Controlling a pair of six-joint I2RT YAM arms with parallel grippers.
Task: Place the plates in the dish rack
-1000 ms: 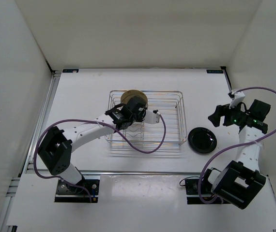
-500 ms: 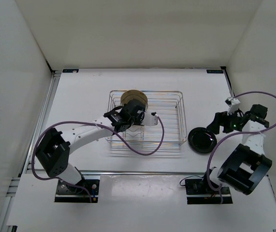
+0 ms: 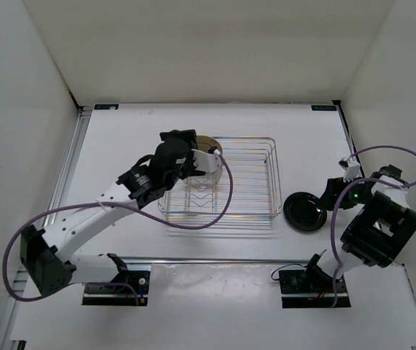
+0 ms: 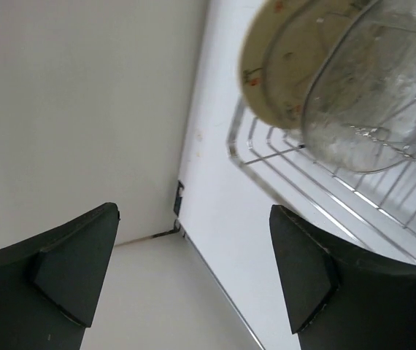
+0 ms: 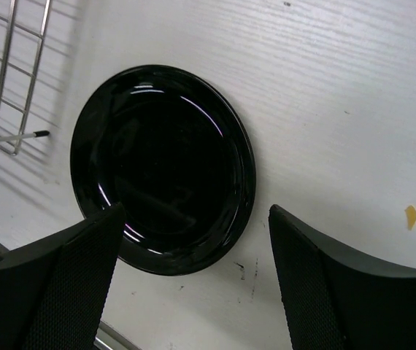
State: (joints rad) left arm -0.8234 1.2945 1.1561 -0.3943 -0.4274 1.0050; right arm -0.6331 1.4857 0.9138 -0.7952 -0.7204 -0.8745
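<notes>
Left gripper (image 4: 193, 222), fingers wide and empty, has lifted clear of the dish rack (image 3: 274, 175), where tan plate (image 4: 266, 80) and translucent plate (image 4: 368, 95) stand; right gripper (image 5: 197, 211), equally wide, has lowered over the black plate (image 5: 164, 168) beside it.

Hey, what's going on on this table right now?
Two robot arms are loading plates into a wire dish rack. A tan plate and a pale translucent plate stand at the rack's far left corner, with the left gripper open and empty just beside them. The right gripper hovers open over a glossy black plate, which lies flat on the table right of the rack and is not yet gripped.
</notes>
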